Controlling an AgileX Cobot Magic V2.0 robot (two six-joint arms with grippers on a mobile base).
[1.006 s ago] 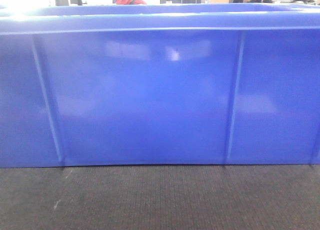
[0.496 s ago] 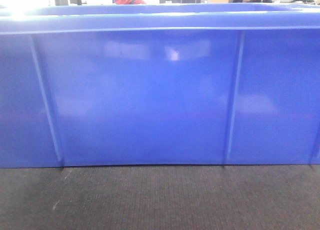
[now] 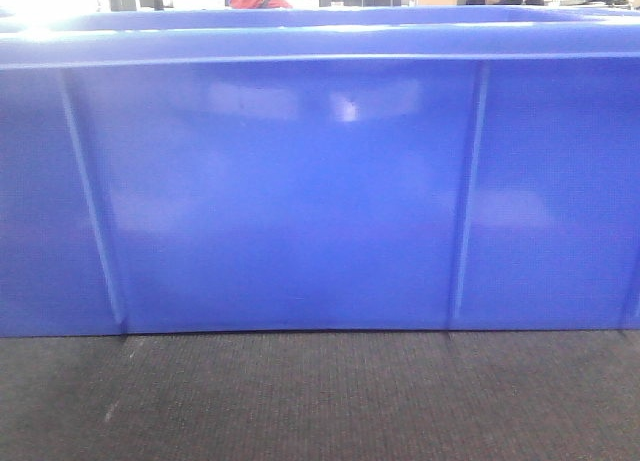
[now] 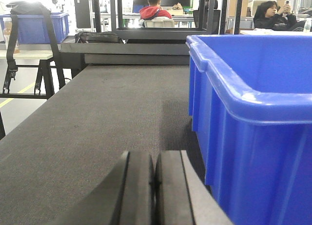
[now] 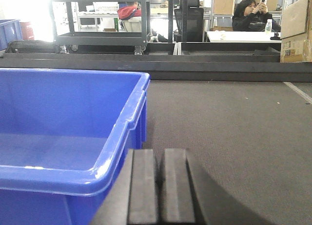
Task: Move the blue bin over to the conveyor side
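Note:
The blue bin [image 3: 300, 181] fills the front view, its ribbed near wall standing on the dark grey conveyor [image 3: 320, 401]. In the left wrist view the bin [image 4: 253, 117] is at the right and my left gripper [image 4: 155, 161] is shut and empty, low over the belt [image 4: 97, 117] just left of the bin's wall. In the right wrist view the bin [image 5: 63, 132] is at the left and empty inside. My right gripper [image 5: 160, 159] is shut and empty, just right of the bin's corner, over the belt [image 5: 234, 127].
A dark metal frame [image 5: 161, 64] borders the belt's far end. Behind it stand a rack [image 4: 161, 15], a second blue bin [image 4: 44, 27] on a table at the far left, people at desks [image 5: 251, 15] and a cardboard box [image 5: 295, 27].

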